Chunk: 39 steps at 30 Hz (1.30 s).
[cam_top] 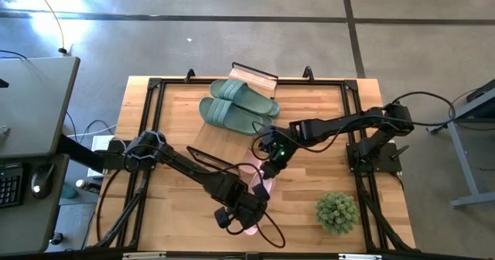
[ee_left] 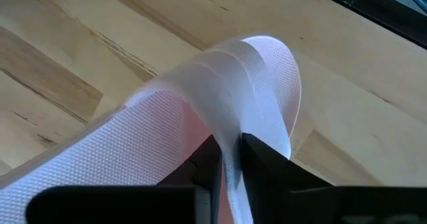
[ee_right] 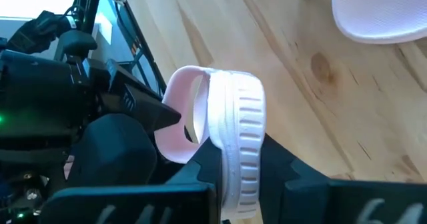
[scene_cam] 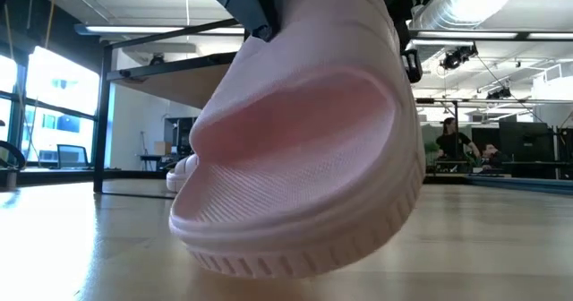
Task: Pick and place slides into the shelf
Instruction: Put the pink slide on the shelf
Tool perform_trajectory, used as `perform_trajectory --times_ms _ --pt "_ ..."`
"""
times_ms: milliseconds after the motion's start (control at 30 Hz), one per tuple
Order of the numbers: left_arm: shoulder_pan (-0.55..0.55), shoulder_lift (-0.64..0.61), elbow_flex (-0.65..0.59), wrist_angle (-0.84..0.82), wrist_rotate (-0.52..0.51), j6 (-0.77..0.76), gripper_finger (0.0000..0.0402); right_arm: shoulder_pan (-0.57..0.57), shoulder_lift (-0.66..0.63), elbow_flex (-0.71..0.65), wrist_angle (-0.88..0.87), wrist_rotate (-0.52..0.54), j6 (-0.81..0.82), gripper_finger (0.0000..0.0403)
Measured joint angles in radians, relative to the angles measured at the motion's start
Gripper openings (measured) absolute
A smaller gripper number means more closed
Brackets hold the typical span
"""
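– Slides first: where are they lying?

– Two green slides (cam_top: 236, 107) lie side by side, touching, on the far half of the tabletop (cam_top: 178, 121), just beside the shelf (cam_top: 255, 76) at its far edge. The pink pair is in the near half, one slide in both arms, the other on the table.

– How do the fingers stand?

– The left gripper (ee_left: 230, 151) has its fingers pressed together on the wide strap of the front pink slide (ee_left: 260, 77), near the front edge of the tabletop. The right gripper (ee_right: 233, 177) pinches the same pink slide by the ribbed rim of its sole, so both arms hold this one. From above, the other is near the middle of the tabletop, close to the first one.

– Is the front one lifted?

– From table height it fills the picture, tilted with the toe opening toward the camera. Its lower edge seems to reach the wood, but I cannot tell this for sure.

– And the surface itself?

– Light wooden planks with darker grain and some knots, and black rails along the sides. A small potted plant (cam_top: 336, 211) stands at the front right corner.

– What is around the table?

– A grey concrete floor (cam_top: 232, 35), and a grey desk (cam_top: 31, 105) on the left with a keyboard (cam_top: 9, 186). Across the room are large windows, ceiling lamps, silver ducts and more desks, and a person (scene_cam: 452, 140) stands far behind.
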Motion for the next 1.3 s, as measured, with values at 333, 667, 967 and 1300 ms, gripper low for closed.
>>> perform_trajectory --times_ms 333,667,967,1300 --pt "0.000 0.000 0.000 0.000 0.012 0.000 0.0152 0.000 0.000 0.000 0.000 -0.001 -0.009 0.0027" --pt "0.000 0.000 0.096 -0.134 0.004 -0.050 0.0211 0.000 -0.002 0.000 -0.086 0.023 -0.064 0.0027" --pt "0.000 0.000 0.281 -0.247 -0.049 -0.053 0.0211 0.000 -0.099 -0.002 -0.166 0.083 -0.086 0.0025" --pt "-0.002 0.000 0.446 -0.403 -0.147 -0.084 0.0211 0.000 -0.352 -0.001 -0.383 0.267 -0.048 0.0025"
